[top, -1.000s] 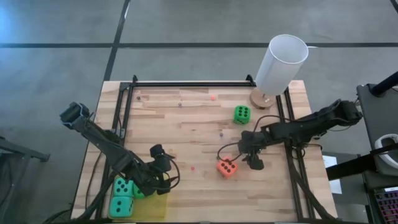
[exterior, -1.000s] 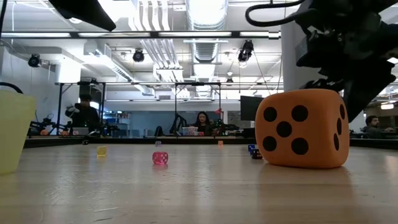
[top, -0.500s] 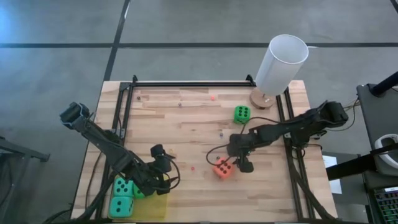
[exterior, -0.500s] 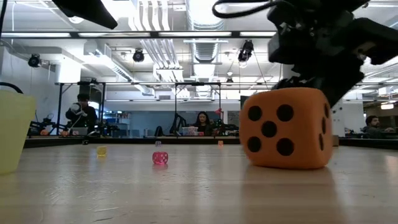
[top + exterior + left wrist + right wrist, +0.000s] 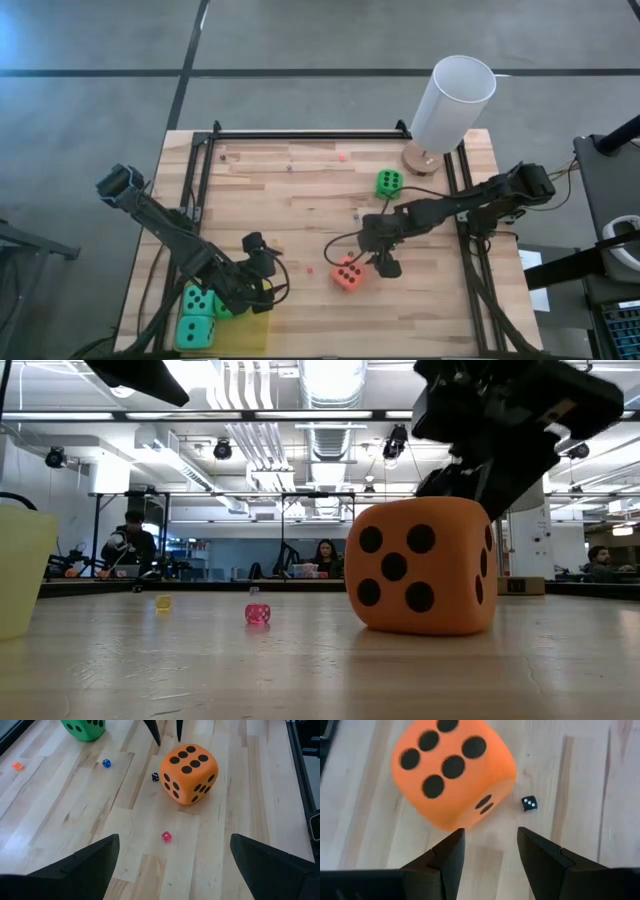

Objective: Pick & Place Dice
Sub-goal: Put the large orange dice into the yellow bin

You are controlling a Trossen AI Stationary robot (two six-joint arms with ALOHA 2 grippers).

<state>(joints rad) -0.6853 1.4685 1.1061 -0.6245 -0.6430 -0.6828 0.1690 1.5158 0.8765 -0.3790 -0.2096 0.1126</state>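
The pale wooden table is framed by black rails along its far edge and both sides, and broad bare planks are left open across its middle and far half. A tall white cylinder is seen standing on a round wooden base at the far right corner, outside the working space; what it holds cannot be told. At the near left corner a yellow tray is seen, with two teal foam dice lying just beside it and a green one tucked under the left arm. The left gripper is held raised near those dice, fingers spread wide, nothing between them. The right gripper is held close over the table's middle, fingers parted and empty, tips just beside the orange-red foam die, which rests on the wood slightly towards the left arm. Another green foam die lies well apart, towards the cylinder. Tiny coloured dice are scattered over the planks.
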